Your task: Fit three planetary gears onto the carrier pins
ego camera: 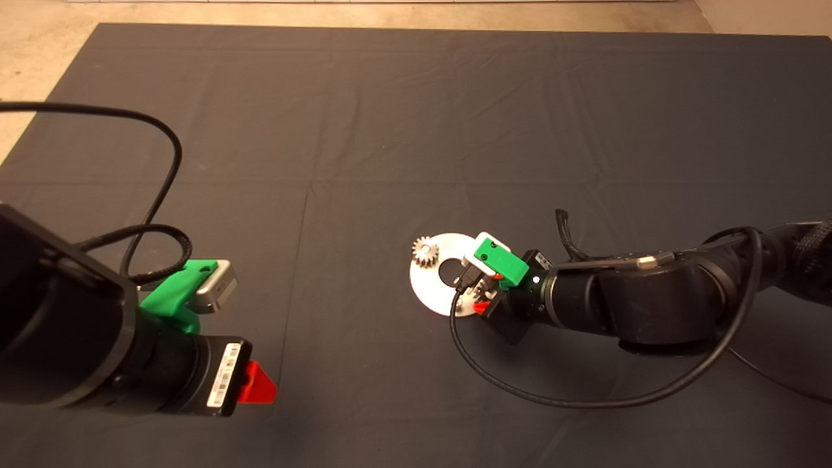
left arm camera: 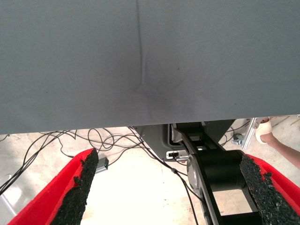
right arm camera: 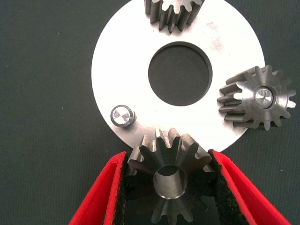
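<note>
Steel glints at the middle of the dark mat point(ego camera: 390, 130), where a flat round silver disc with a central hole point(right arm camera: 122, 75) lies. The right gripper point(right arm camera: 169, 187) reaches in over the disc's near edge, and its two red fingers point(right arm camera: 101, 197) are pinching a small shiny toothed steel gear point(right arm camera: 168, 180) between their black pads, its centre hole facing up. That held gear hangs just beside the disc's rim, close to one short silvery peg point(right arm camera: 123, 115) that stands bare on the plate. A second gear point(right arm camera: 258, 97) already sits on its peg at the disc's edge, the peg's tip showing through its hole. A third gear point(right arm camera: 173, 13) sits at the far side of the disc; from above it shows at the plate's left rim. The left gripper point(left arm camera: 168, 187) waits well apart at the mat's lower left, its fingers spread wide on nothing, with loose black cables point(left arm camera: 93, 140) on the pale floor beyond the mat's edge.
</note>
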Tool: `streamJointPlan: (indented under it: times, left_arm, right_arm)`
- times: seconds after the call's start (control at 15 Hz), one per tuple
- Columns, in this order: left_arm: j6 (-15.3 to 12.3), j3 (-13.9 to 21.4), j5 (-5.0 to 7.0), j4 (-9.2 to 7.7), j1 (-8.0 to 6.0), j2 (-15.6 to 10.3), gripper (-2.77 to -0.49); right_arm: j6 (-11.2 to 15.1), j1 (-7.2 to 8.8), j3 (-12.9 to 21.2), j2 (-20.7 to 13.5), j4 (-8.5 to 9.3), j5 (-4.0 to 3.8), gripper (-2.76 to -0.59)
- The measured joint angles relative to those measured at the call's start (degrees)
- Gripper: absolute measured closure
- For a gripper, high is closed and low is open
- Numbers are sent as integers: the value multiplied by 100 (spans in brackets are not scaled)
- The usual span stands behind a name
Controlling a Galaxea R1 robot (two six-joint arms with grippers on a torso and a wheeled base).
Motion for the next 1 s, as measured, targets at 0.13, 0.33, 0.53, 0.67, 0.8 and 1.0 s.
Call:
streamJointPlan:
  times: [0.13, 0.33, 0.53, 0.67, 0.8, 1.0]
  left_arm:
    - [0, 2, 0, 0, -1, -1, -217]
    - [0, 2, 0, 0, 0, 0, -217]
    - [0, 2, 0, 0, 0, 0, -217]
    - [0, 2, 0, 0, 0, 0, -217]
    - [0, 2, 0, 0, 0, 0, -217]
    - [2, 2, 0, 0, 0, 0, -217]
  right_arm:
    - [17, 17, 0, 94, 27, 0, -109]
    - [66, 17, 5, 140, 69, 22, -109]
    - [124, 17, 5, 149, 202, -5, -109]
    - [127, 17, 5, 190, 204, -5, -109]
    - [127, 17, 2, 242, 209, -11, -109]
    - [129, 19, -127, 427, 328, 2, -109]
